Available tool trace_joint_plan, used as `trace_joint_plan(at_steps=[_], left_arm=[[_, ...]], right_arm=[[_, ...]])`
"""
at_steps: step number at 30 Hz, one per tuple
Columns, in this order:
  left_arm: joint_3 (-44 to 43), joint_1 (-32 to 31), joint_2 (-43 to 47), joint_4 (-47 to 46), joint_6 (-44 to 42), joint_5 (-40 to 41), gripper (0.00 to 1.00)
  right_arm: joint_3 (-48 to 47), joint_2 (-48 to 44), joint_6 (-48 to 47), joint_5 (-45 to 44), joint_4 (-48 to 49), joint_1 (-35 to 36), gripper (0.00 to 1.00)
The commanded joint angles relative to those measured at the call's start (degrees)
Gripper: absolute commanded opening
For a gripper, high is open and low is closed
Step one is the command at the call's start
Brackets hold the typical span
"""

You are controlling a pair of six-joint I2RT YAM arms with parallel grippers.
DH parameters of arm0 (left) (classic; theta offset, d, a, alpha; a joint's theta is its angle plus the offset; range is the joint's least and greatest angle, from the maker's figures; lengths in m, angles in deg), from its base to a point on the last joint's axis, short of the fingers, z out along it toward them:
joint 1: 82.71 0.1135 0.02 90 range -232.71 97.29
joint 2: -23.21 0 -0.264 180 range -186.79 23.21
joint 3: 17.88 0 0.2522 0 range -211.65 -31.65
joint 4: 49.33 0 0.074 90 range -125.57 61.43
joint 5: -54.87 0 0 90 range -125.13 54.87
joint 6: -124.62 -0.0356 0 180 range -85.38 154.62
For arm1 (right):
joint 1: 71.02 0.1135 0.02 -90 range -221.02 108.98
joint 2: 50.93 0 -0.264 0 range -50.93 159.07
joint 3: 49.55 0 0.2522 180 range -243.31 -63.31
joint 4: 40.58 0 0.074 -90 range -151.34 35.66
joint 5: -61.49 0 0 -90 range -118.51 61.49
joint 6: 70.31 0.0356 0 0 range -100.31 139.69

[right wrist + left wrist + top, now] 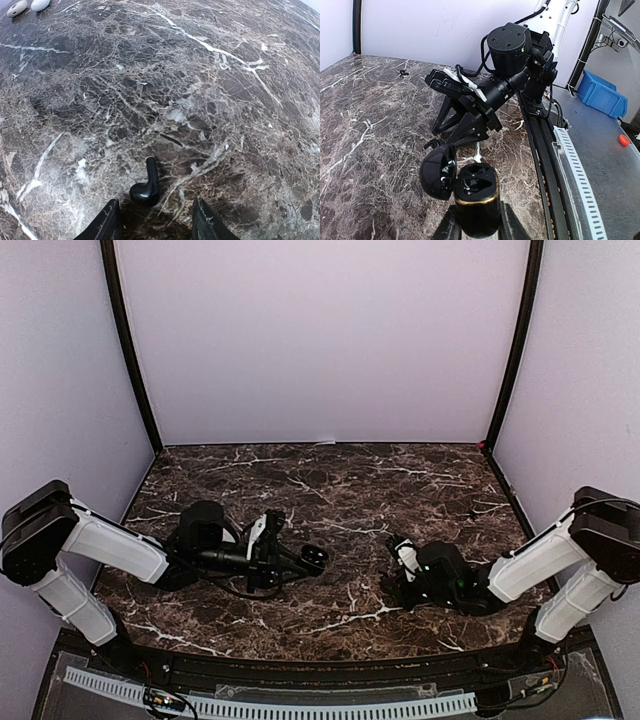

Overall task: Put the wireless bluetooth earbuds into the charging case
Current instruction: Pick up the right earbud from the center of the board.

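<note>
Though wide, leaves the small things hard to read from above: left gripper (pixel 304 560) closed around a dark case (pixel 316 557), right gripper (pixel 402 558) low over the table (pixel 330 480), tips lost against dark brown marble veined with white. Pale walls (pixel 320 340) behind, black posts (pixel 130 350) at the corners.

From the left wrist: fingers (pixel 512 226) cut off by the bottom edge, clamped tight on the case (glossy black, gold band, lid (pixel 438 172) swung open to the left, hollow facing up). Past the table's edge, a blue bin (pixel 602 95) on a grey bench (pixel 600 170).

From the right wrist: only the fingertips (pixel 107 222) showing, parted, astride one earbud (pixel 146 187), not gripped. Lies flat on the marble, glossy black, short stem pointing away. Two pale ovals (pixel 25 6) clipped by the top-left corner, too cut off to name.
</note>
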Motion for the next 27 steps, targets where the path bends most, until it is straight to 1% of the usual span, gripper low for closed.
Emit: trace_joint_plan(at_steps=[1, 19, 23, 27], left_arm=[[-0.29, -0.21, 1.48, 0.31, -0.27, -0.76, 0.10], [-0.32, -0.21, 1.39, 0.31, -0.37, -1.00, 0.11], [-0.26, -0.21, 1.48, 0.34, -0.38, -1.02, 0.11], [-0.37, -0.21, 1.48, 0.42, -0.38, -1.00, 0.11]], right_arm=[[-1.71, 1.71, -1.24, -1.04, -0.09, 1.02, 0.46], [-4.69, 6.12, -1.95, -3.27, -2.26, 2.40, 0.27], [-4.44, 5.54, -1.67, -4.13, -2.79, 2.52, 0.27], [-3.99, 5.03, -1.31, -4.78, -3.14, 2.70, 0.34]])
